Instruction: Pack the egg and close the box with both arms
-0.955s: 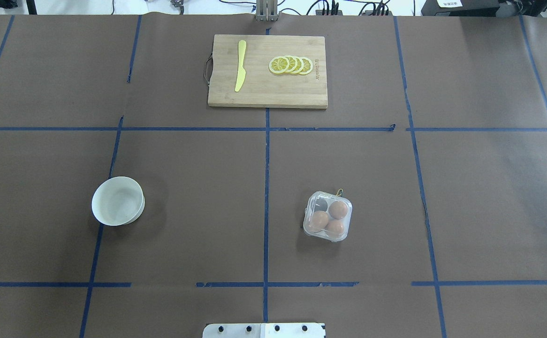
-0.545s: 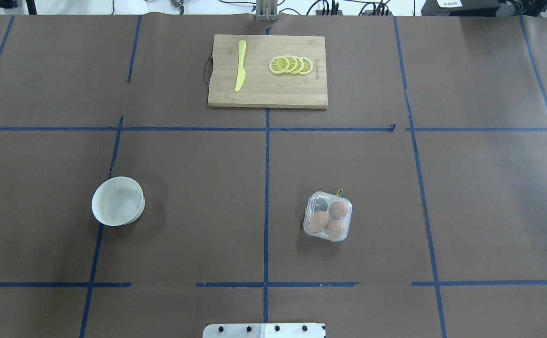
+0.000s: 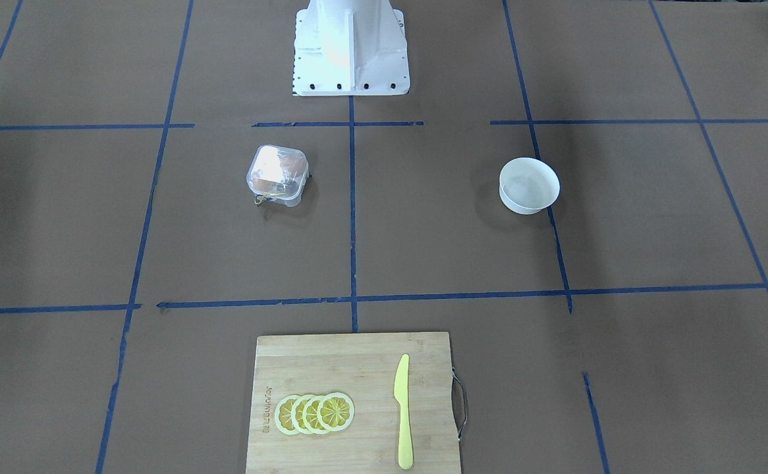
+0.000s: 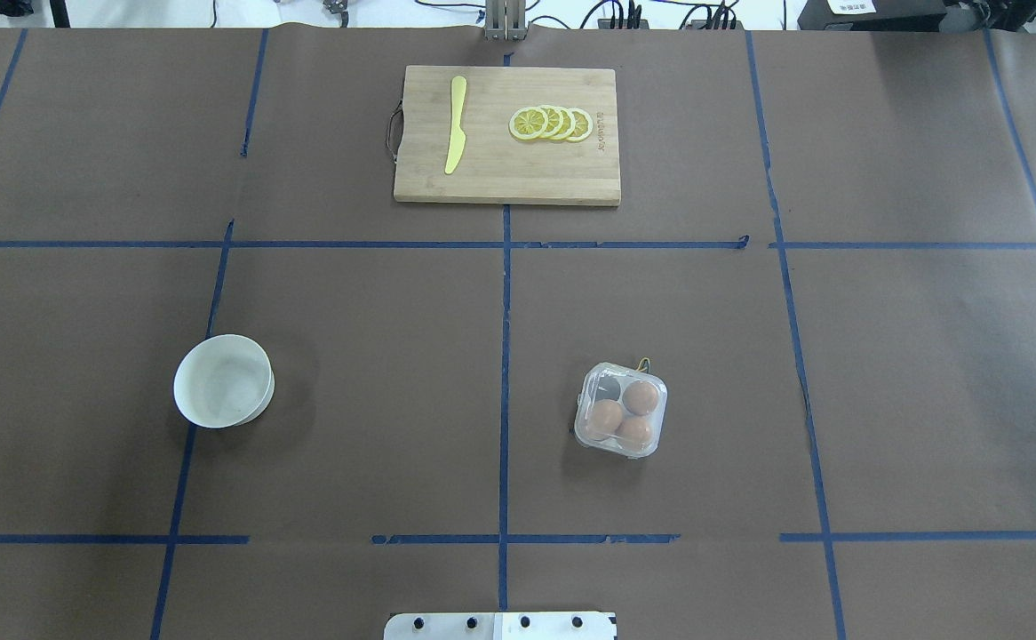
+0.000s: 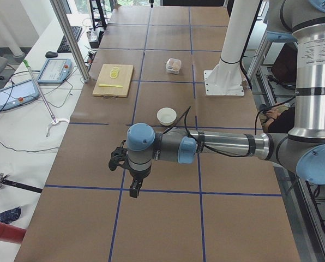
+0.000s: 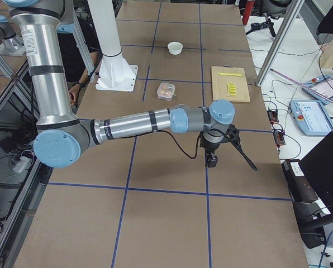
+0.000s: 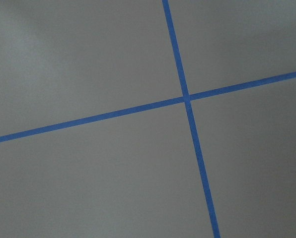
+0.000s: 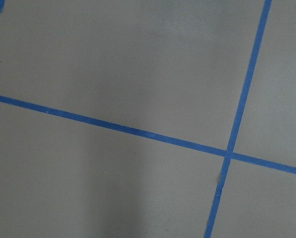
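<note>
You find the box (image 4: 620, 410) on the surface (image 4: 376, 356), just right of the centre line, its lid down over three eggs (image 4: 606, 418). The white bowl (image 4: 222, 380) sits well apart on the left. The left gripper (image 5: 134, 190) and right gripper (image 6: 212, 161) hang over opposite ends; you cannot tell whether their fingers are apart or together.

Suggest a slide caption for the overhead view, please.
Box holding three eggs, a bowl, and a board with lemon slices.
</note>
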Robot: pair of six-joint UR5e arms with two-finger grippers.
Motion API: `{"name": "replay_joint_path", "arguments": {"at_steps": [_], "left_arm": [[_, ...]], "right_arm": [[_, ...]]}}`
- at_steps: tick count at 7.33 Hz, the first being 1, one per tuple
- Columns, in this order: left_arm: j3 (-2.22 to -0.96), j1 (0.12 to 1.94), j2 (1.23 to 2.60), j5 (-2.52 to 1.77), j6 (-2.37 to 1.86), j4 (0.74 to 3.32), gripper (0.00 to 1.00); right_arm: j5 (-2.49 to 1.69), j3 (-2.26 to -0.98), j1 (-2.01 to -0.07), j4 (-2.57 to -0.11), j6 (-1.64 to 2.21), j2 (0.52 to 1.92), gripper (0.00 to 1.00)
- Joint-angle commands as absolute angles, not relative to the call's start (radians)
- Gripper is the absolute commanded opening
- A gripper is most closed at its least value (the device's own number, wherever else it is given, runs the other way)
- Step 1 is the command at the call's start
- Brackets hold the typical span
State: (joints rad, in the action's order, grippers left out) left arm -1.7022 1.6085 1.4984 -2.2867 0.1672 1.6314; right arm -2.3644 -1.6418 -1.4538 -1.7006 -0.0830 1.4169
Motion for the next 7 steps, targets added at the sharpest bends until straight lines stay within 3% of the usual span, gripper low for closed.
{"name": "replay_joint_path", "arguments": {"at_steps": [1, 7], "left_arm": [[-1.698, 1.605, 1.500, -2.286, 0.167, 1.635, 1.00], [-1.695, 1.605, 1.529, -2.214, 0.167, 1.632, 1.00]], "right_arm": [[-2.371, -1.646, -1.439, -1.701, -0.083, 1.419, 1.00], [-2.370, -1.609, -1.439, -1.704, -0.081, 1.439, 1.00]]}}
